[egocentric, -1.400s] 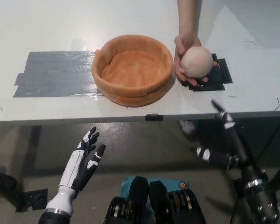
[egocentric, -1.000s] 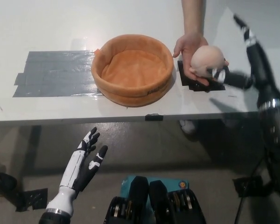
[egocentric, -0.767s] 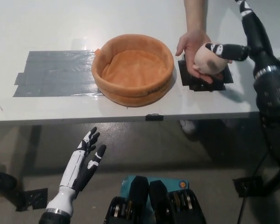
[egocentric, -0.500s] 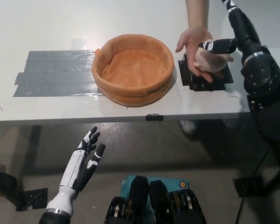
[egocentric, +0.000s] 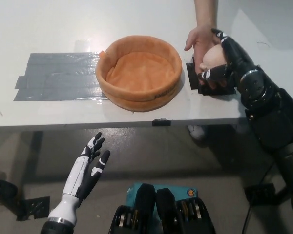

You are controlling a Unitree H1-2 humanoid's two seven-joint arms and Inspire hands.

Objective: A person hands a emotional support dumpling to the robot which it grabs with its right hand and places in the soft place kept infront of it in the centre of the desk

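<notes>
Handover under way: your right hand reaches its open fingers around the dumpling in the person's palm; orange basket awaits, empty; left hand idles, spread, near left.

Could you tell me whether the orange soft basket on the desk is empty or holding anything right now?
Empty: the orange basket shows only bare lining; the dumpling is beside it.
</notes>
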